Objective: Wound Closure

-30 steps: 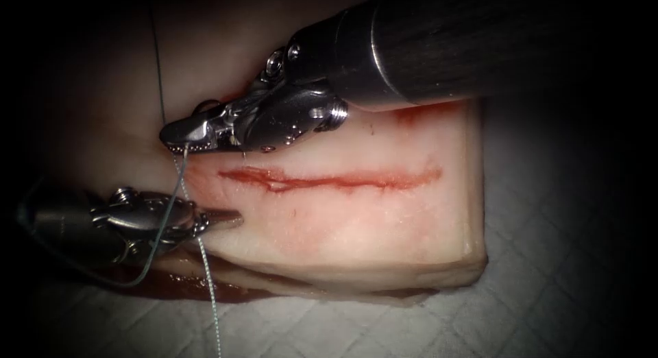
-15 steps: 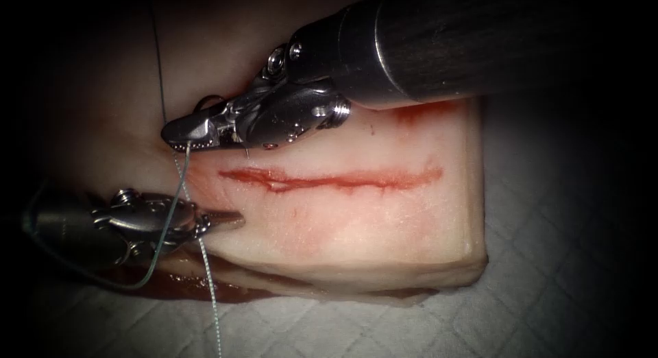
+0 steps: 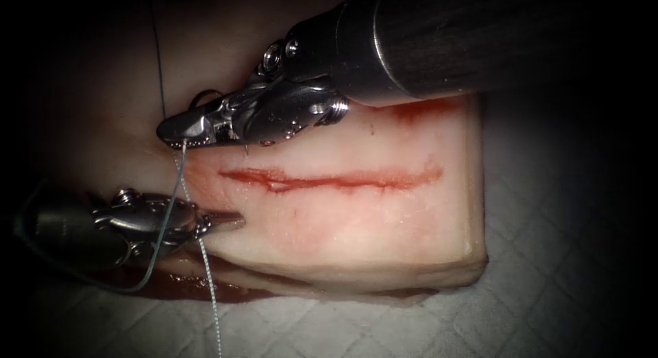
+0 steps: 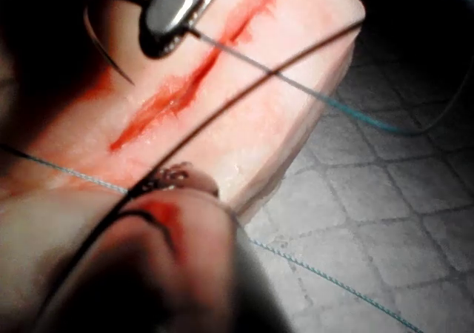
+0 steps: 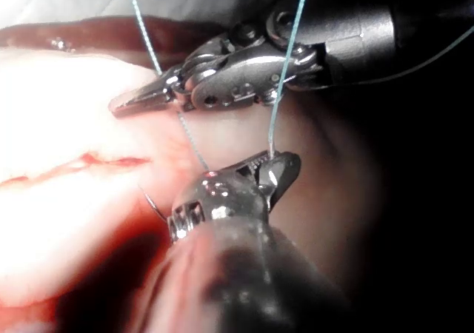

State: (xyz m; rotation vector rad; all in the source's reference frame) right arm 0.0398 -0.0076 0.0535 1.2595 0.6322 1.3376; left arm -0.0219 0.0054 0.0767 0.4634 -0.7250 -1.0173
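The pale block of pork-belly tissue (image 3: 384, 228) lies on a white quilted cloth (image 3: 548, 276) that covers the worktop. A long red cut (image 3: 329, 180) runs across its top face. Dark red (image 3: 185, 284), wet meat shows along the tissue's near left edge.

The right arm's steel needle driver (image 3: 175, 133) reaches in over the far side of the tissue, and its thick dark shaft hides the far right edge. Its jaws are pressed together just past the cut's left end, pinching the thin teal thread (image 3: 179, 183) at their very tip. The thin curved steel needle (image 3: 207, 95) crosses this tool behind the jaw tip. Its arc rises on the far side, a short pointed end shows on the near side, and it is clear of the tissue. How the tool grips it along its curve cannot be told. In the left wrist view the needle (image 4: 104, 48) arcs beside the same jaws (image 4: 174, 11).

The left arm's steel needle driver (image 3: 229, 221) lies at the tissue's left end, on the near side of the cut. Its jaws are pressed together with nothing between them. The thread drops from the right tool's tip, drapes across the left tool's wrist and runs on over the cloth. Another strand loops around the left tool's shaft.
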